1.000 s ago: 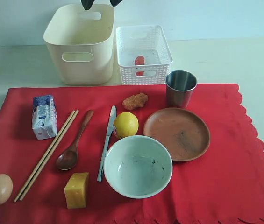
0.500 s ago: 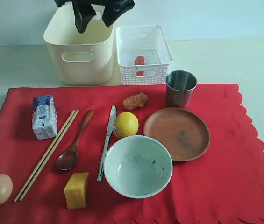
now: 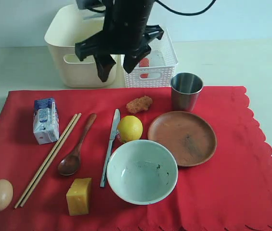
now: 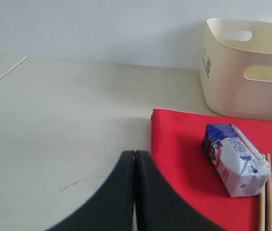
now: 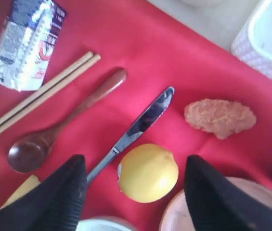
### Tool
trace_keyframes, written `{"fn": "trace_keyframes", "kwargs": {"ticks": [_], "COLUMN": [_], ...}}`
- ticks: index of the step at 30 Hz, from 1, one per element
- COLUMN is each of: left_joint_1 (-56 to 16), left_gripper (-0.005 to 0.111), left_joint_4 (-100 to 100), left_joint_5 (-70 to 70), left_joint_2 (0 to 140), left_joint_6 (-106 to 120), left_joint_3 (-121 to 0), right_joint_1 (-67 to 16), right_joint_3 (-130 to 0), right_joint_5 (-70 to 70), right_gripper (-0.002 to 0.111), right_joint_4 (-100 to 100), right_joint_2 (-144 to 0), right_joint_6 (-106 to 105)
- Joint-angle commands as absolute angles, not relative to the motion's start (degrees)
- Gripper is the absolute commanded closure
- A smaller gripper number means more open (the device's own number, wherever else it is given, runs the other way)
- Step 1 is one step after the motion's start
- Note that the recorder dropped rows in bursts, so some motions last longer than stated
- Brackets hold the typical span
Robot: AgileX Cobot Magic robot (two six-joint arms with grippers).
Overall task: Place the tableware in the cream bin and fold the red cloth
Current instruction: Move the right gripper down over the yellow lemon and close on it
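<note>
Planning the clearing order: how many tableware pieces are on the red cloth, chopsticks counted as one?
6: bowl front centre; chopsticks, spoon, knife left of it; plate right of it; steel cup behind the plate. None looks hidden.

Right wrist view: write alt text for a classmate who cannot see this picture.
Two open black fingers hang over a red cloth, with a lemon and a metal knife between them. Around these lie a wooden spoon, chopsticks, a milk carton and a fried piece.
</note>
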State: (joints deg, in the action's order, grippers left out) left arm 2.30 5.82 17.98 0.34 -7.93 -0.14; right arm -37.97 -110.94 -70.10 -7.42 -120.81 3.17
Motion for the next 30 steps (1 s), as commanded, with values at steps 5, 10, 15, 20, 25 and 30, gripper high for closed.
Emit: {"fn": "trace_keyframes", "kwargs": {"ticks": [5,10,15,20,25,30], "left_joint_1": [2.2,2.2,2.2,2.2,2.2,2.2], "left_gripper": [0.107,0.107,0.107,0.107,0.107,0.107], "left_joint_4": [5.7,5.7,5.7,5.7,5.7,5.7], "left_joint_5": [17.9,17.9,17.9,17.9,17.9,17.9], "left_joint_2": [0.0,0.0,0.0,0.0,0.0,0.0], "left_joint_6": [-7.7,-7.5,-7.5,-7.6,-7.5,-7.5], "left_joint_3": [0.0,0.0,0.0,0.0,0.0,0.0], "right_joint_1": [-37.9,-37.9,-37.9,-37.9,-37.9,-37.9], "right_joint_3": [-103.2,-99.7,-99.3,-99.3,-99.3,-99.3], "right_joint_5": [-70.0,-70.0,-70.0,-69.9,-68.2,-67.2], "right_gripper": [0.050,0.050,0.040,0.033,0.033,0.033], "right_joint_4": [-6.4,-6.4,-8.2,-9.4,-12.0,-11.2], "right_joint_2": [-120.3,-120.7,-122.8,-124.7,-126.0,-127.3], "right_joint_6": [3.9,4.6,4.6,4.6,4.6,5.5]}}
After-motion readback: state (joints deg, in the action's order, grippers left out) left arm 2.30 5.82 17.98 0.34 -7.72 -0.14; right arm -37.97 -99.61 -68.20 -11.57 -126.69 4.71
